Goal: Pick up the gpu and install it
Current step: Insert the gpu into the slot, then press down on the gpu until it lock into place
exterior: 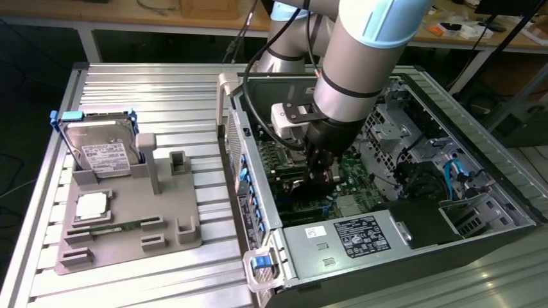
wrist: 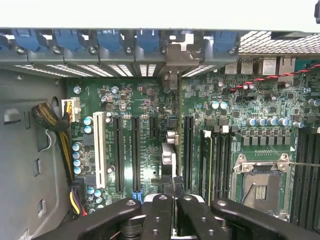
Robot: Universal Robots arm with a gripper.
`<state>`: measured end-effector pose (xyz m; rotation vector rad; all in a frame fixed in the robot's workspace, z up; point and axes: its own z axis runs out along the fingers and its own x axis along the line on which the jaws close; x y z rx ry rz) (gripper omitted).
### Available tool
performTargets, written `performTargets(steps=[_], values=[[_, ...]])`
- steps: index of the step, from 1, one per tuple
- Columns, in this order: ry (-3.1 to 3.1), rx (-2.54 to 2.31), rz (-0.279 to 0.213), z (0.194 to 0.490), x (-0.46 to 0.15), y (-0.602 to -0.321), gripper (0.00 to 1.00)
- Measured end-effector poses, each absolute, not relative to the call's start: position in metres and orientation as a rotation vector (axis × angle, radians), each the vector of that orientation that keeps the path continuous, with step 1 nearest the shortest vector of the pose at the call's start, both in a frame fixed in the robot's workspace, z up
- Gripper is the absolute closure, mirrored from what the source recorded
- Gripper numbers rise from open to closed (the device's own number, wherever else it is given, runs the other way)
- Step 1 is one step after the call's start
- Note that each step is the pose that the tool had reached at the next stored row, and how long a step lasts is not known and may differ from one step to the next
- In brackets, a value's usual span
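The gripper is seen pressed together on the top edge of the gpu, which is viewed edge-on in the wrist view as a thin upright card between the black fingers. The card is stood in the motherboard, among the long black expansion slots, with its grey bracket reaching up to the row of blue slot latches at the case's rear wall. In the exterior view the gripper is lowered deep into the open computer case, directly over the green board, and the card itself cannot be made out there behind the arm. Beside the case, on the exterior view's left, a grey holder tray is laid on the ribbed metal table. On the tray a silver hard drive in a blue-edged frame is stood upright, and a small square silver chip is laid flat just in front of it.
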<state>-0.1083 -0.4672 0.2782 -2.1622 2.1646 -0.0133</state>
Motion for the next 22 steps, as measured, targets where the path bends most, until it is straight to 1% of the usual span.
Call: performTargets(steps=[12,22], values=[[2.165,-2.162,-0.013,0.278,-0.108,-0.466,0.89],[2.164,-2.162,-0.013,0.278,-0.123,-0.466,0.89]])
